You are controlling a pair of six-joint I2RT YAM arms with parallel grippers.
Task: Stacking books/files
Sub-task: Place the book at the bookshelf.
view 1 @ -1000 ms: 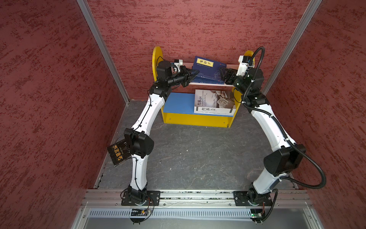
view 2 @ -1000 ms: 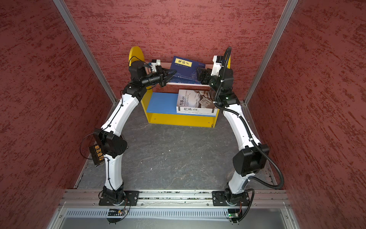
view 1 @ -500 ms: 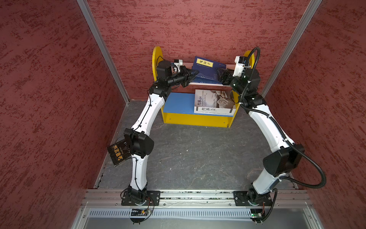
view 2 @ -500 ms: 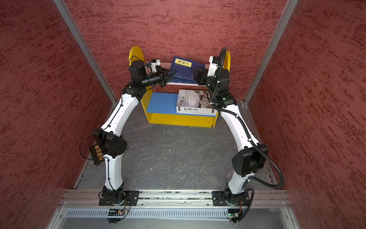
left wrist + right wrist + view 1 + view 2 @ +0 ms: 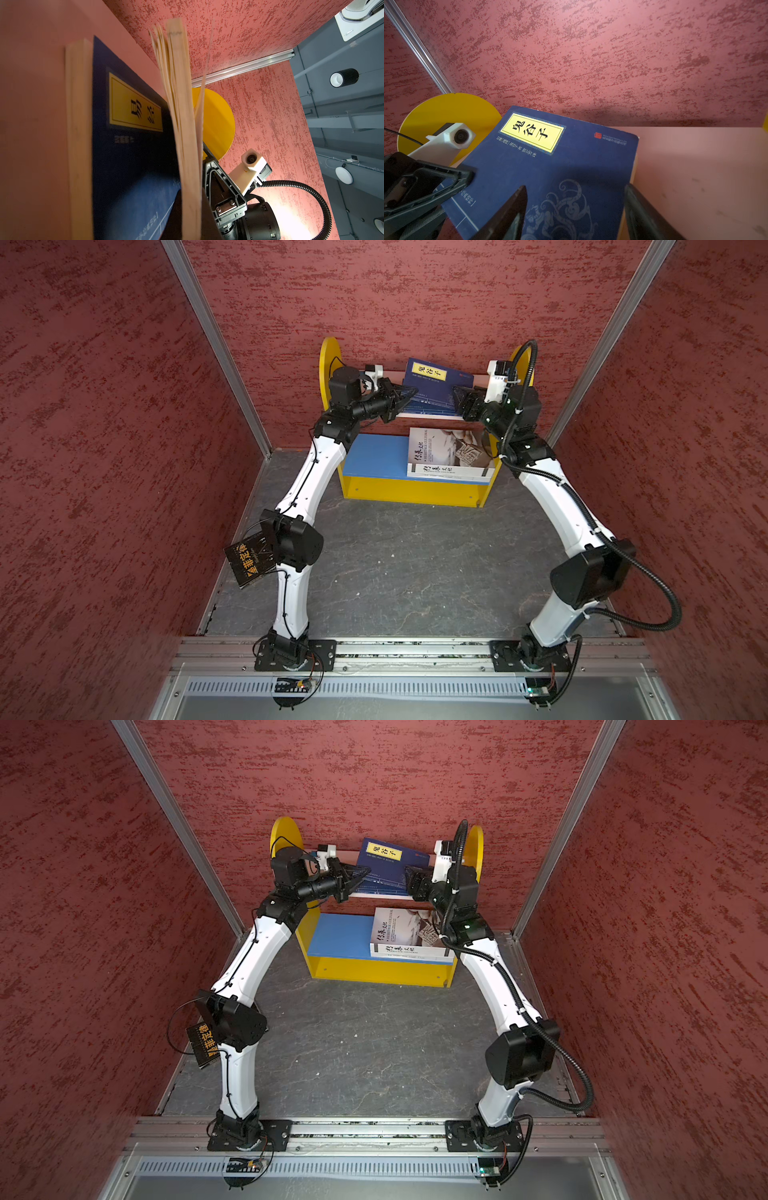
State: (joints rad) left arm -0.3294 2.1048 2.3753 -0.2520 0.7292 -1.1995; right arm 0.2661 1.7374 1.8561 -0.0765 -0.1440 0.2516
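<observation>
- upper navy book [image 5: 432, 383]: yellow title label, tilted, one corner pinched in the left end effector [image 5: 408, 394], far edge by the right end effector [image 5: 458, 397]
- lower navy book [image 5: 128, 155]: flat beneath it
- white-grey books [image 5: 451, 452]: two, stacked flat below the right end effector
- black book [image 5: 249, 558]: gold characters, well apart from both end effectors

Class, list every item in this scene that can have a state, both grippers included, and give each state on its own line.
top navy book, tilted, raised off the one beneath, pages fanning.
lower navy book, flat on the upper shelf.
white books, stacked flat on the lower shelf.
black book, off the shelves, beside the left arm's elbow.
left gripper, shut on the top navy book's edge.
right gripper, open, astride its corner.
</observation>
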